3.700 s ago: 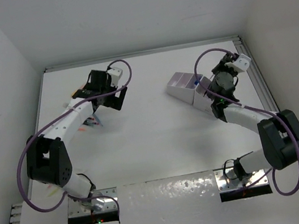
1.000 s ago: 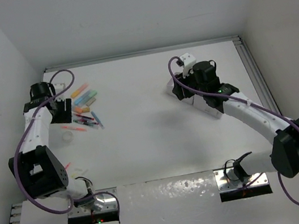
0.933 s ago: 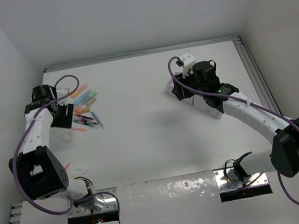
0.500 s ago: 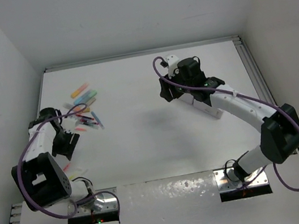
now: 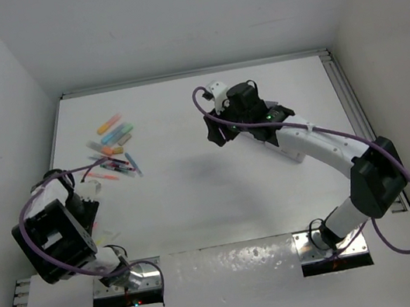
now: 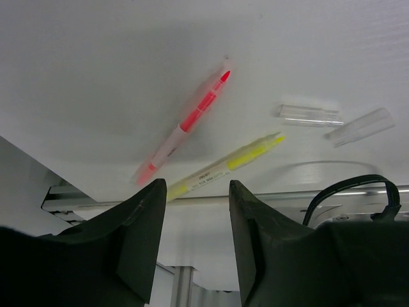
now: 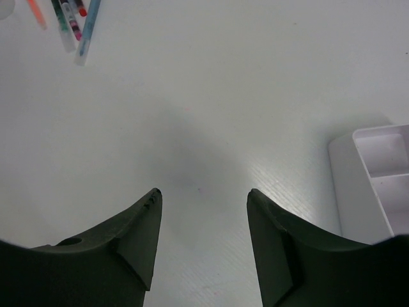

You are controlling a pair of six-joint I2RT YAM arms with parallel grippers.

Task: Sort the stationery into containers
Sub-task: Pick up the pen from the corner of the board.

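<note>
The stationery lies in a loose pile at the far left: pastel highlighters [image 5: 113,135] and thin pens [image 5: 116,165]. My left gripper [image 5: 82,209] hovers by the near left edge, open and empty. Beyond its fingertips in the left wrist view [image 6: 196,185] lie a red pen [image 6: 185,128] and a yellow pen [image 6: 223,167]. My right gripper [image 5: 214,131] hangs open and empty over the bare table middle [image 7: 203,192]. A corner of the white containers [image 7: 377,179] shows at the right of the right wrist view. In the top view my right arm covers most of them.
Two clear caps [image 6: 310,114] lie to the right of the yellow pen. The metal rail of the table's edge [image 6: 77,195] runs just in front of the pens. Several pens from the pile [image 7: 70,22] show at the top left of the right wrist view. Walls close in on three sides.
My left arm has pulled back from the pile toward the near left edge. My right arm has swung left from the containers to the table's middle.
</note>
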